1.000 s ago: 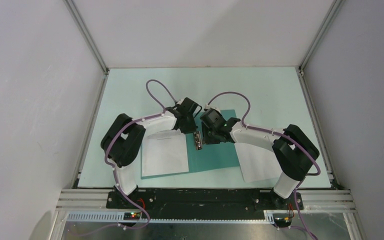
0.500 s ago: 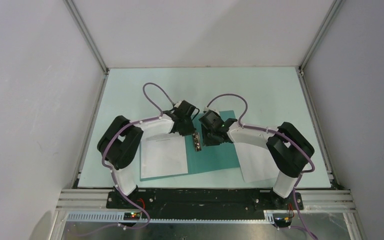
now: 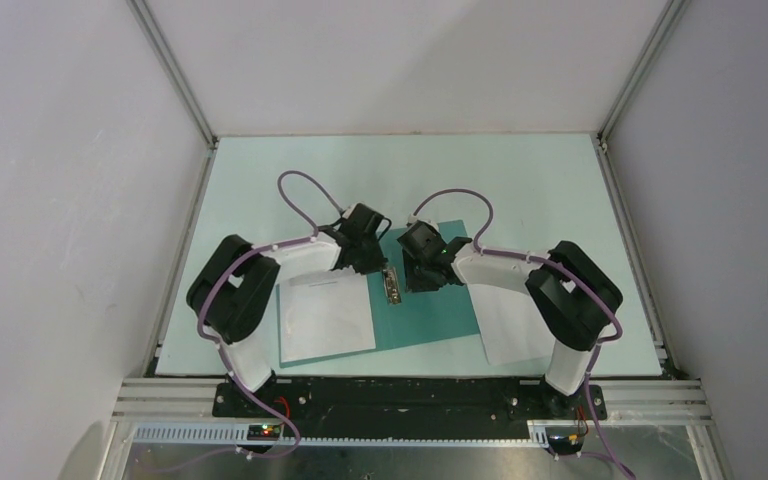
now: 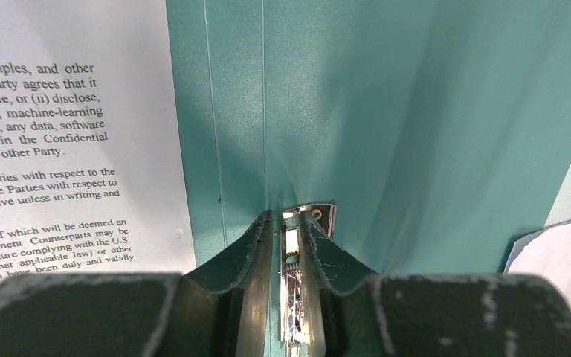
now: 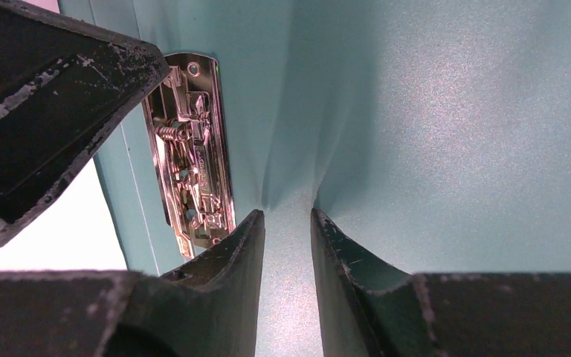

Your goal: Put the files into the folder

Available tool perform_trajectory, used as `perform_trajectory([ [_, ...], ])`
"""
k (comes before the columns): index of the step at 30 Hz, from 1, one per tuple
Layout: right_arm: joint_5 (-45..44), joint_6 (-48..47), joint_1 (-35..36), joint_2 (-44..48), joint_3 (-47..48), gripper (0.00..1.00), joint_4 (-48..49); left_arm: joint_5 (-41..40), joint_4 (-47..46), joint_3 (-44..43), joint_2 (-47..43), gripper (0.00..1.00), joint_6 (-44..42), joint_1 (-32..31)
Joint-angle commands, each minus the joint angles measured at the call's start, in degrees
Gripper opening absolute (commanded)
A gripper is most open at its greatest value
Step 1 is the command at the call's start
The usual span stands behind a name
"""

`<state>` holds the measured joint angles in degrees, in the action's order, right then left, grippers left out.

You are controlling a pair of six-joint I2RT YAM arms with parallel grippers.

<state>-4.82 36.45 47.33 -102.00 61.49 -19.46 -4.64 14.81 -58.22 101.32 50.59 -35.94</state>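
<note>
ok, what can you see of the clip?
The clip is a narrow, shiny metal strip with a spring, a lever and rivet holes at one end. It lies flat along the folder's inner spine, just right of the sheet. The left gripper is at one end, its right finger over the clip's plate.

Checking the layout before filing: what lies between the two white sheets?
In the top view: the folder's bare teal half, its metal clip, and the left gripper and right gripper by that clip.
</note>
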Motion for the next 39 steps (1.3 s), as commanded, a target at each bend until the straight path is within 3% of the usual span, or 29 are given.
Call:
perform_trajectory([
  [1,-0.36,0.20,-0.38,-1.52,0.47,0.34,1.34,0.82,-1.95,1.25,-3.33,0.25,0.28,0.53],
  [13,-0.42,0.12,-0.53,-2.11,0.41,0.34,1.47,1.43,-3.17,2.51,-4.83,0.26,-0.54,1.04],
  [31,-0.29,0.21,-0.34,-1.74,0.42,0.34,1.42,-1.25,-1.36,1.10,-0.29,0.14,-0.01,0.56],
  [39,-0.15,0.25,-0.28,-1.40,0.38,0.34,1.55,-4.67,2.98,-1.01,1.89,0.14,0.10,-1.14],
])
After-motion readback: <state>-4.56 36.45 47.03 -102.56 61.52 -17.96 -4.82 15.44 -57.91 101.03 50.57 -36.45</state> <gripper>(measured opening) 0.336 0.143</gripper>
